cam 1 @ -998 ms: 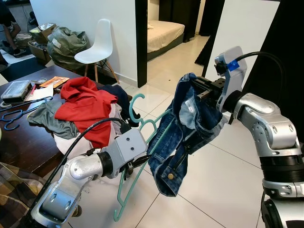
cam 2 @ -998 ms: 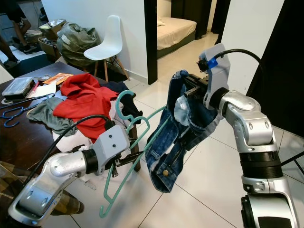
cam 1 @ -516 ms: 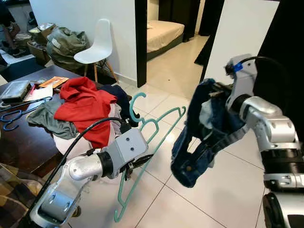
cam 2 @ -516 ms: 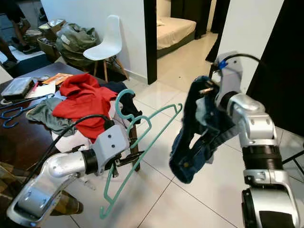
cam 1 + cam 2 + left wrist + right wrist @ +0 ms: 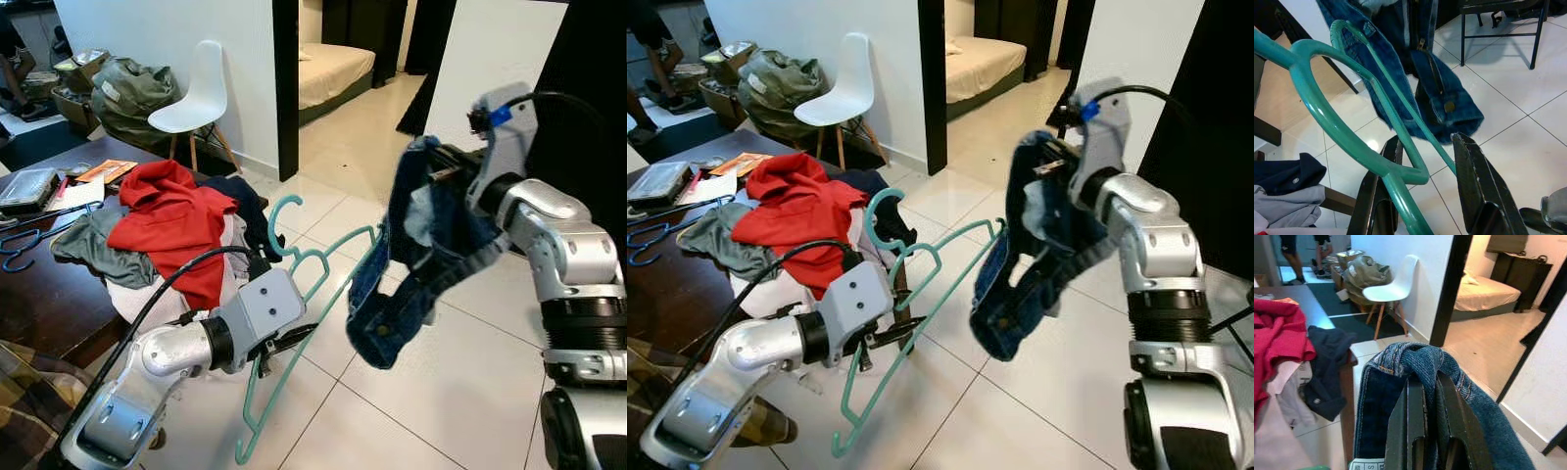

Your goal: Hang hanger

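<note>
A floor of big white tiles [image 5: 431, 392] is seen under the robot. A dark brown table [image 5: 39, 294] stands at the robot's left. Clothes are piled on the table: a red shirt [image 5: 171, 220] on top, a grey cloth [image 5: 93, 245] beside it, and a dark blue garment [image 5: 245, 201] at the table's far edge. A blue hanger [image 5: 20, 240] and a small tray [image 5: 29, 186] lie farther along the table. A white chair [image 5: 191, 98] is placed by the white wall, and a green bag [image 5: 127, 88] is set just beside it. A bed [image 5: 333, 69] is seen through the dark doorway behind. A person's legs [image 5: 1290, 254] are seen far back in the room.

The left arm is stretched forward and low, over the floor past the table's edge. The teal hanger [image 5: 294, 323] is pinched by the left gripper [image 5: 1422, 191] near the hanger's neck. In the left wrist view one teal bar is pressed between the two black fingers [image 5: 1479, 186]. The hanger is tilted, with its hook up near the dark blue garment and its long body sloping down toward the floor.

The right arm is raised and bent, with its wrist turned toward the left. The pair of blue jeans is clamped at its top fold by the right gripper [image 5: 1425, 421], whose fingers are pressed together on the cloth. The pair of jeans is hung in the air over the tiles, just beside the hanger's upper end; whether they touch cannot be told.
</note>
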Robot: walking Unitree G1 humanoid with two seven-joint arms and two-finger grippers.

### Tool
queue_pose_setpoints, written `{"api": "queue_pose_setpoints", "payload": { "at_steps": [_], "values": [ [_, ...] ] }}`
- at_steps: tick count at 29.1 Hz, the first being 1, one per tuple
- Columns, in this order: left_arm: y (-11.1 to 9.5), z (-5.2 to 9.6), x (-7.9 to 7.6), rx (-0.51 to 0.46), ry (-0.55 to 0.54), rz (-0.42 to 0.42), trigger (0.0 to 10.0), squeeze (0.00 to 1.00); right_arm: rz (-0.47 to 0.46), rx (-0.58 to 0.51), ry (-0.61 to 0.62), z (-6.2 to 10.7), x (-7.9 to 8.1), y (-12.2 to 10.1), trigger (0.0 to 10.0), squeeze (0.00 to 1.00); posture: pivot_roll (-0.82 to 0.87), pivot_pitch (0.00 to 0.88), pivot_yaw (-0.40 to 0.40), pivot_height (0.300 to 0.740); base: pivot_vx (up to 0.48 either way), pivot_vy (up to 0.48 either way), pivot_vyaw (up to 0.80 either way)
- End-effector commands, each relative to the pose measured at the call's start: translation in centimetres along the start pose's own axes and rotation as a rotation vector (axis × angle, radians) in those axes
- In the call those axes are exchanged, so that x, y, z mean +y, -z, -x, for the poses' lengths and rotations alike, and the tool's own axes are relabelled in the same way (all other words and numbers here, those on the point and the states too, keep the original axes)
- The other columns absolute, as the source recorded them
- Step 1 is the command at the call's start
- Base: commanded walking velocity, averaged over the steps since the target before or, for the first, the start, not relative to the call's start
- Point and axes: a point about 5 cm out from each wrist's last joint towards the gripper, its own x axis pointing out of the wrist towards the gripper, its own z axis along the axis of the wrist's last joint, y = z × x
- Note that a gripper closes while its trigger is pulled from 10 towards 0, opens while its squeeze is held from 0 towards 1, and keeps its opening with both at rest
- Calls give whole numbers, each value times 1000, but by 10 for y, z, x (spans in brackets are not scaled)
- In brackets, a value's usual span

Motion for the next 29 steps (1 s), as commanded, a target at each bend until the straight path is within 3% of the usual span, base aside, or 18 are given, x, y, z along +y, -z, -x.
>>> {"api": "queue_pose_setpoints", "payload": {
  "at_steps": [1, 8, 10, 12, 15, 20, 27, 29],
  "values": [
    [-4, -1, -2, -16, 15, -3, 10000, 0, -3, -25, -15, 0, 3, -5, 10000, 0, -60, 0, -12, 740, 0, 0, 0],
    [-5, -1, -3, -21, 22, -2, 10000, 0, 3, -5, -4, -3, 2, 0, 10000, 0, -52, 0, -18, 740, 0, 0, 0],
    [-7, -1, -6, -26, 29, -2, 10000, 0, 43, 40, 52, -4, -8, 8, 10000, 0, -39, 0, -25, 740, 0, 0, 0],
    [-7, -1, -6, -26, 29, -2, 10000, 0, 43, 40, 52, -4, -8, 8, 10000, 0, -39, 0, -25, 740, 0, 0, 0],
    [-7, -1, -8, -28, 37, 0, 10000, 0, 100, 100, 150, 1, -31, 15, 10000, 0, -36, 0, -24, 740, 0, 0, 0],
    [-8, -2, -10, -34, 47, 2, 10000, 0, 109, 102, 175, 3, -38, 13, 10000, 0, -37, 0, -23, 740, 0, 0, 0],
    [-9, -4, -10, -40, 55, 2, 10000, 0, 96, 70, 169, 4, -40, 5, 10000, 0, -41, 0, -17, 740, 0, 0, 0],
    [-9, -5, -11, -41, 59, 4, 10000, 0, 54, 28, 111, 1, -31, -2, 10000, 0, -47, 0, -13, 740, 0, 0, 0]
  ]
}}
